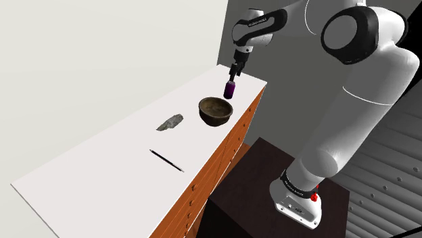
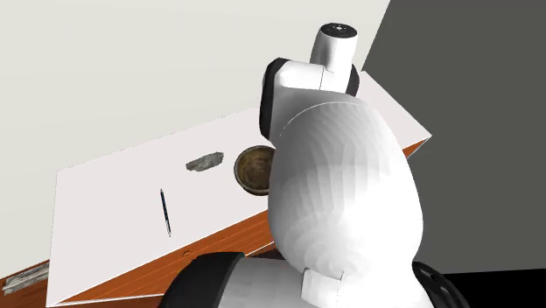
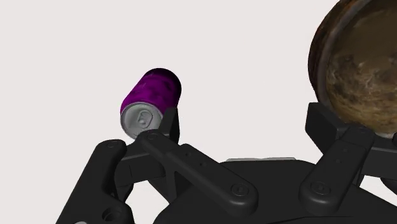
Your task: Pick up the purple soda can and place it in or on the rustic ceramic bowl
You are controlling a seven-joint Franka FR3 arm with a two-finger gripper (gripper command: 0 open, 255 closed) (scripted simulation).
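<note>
White counter (image 1: 101,159) runs along a pale wall, with orange-brown drawers (image 1: 223,152) under its front edge and a dark grey wall past its far end. The can (image 1: 230,88) is purple with a silver top. It stands upright near that far end, directly under the gripper (image 1: 234,73) and close to the corner of the counter. In the wrist view the gripper (image 3: 243,118) has its fingers spread wide and clasps nothing. The can (image 3: 151,102) sits at one fingertip (image 3: 170,121), off the middle of the gap, and whether that finger touches it is hard to tell.

The bowl (image 1: 216,110) is brown and mottled. It stands just beside the can on the side toward the shoulder view's lower left, close to the front edge above the drawers. In the wrist view the bowl (image 3: 356,70) lies beyond the other finger. Nothing lies between can and bowl.

Past the bowl, close to it, lies a grey lump (image 1: 170,122) like a stone. A thin dark pen (image 1: 166,160) lies further along. In the second exterior view the arm (image 2: 341,192) covers part of the bowl (image 2: 252,168); the lump (image 2: 205,163) and the pen (image 2: 164,212) show beside it.

Bare counter stretches along the wall side and beyond the pen. The dark stand (image 1: 264,182) sits in front of the drawers.
</note>
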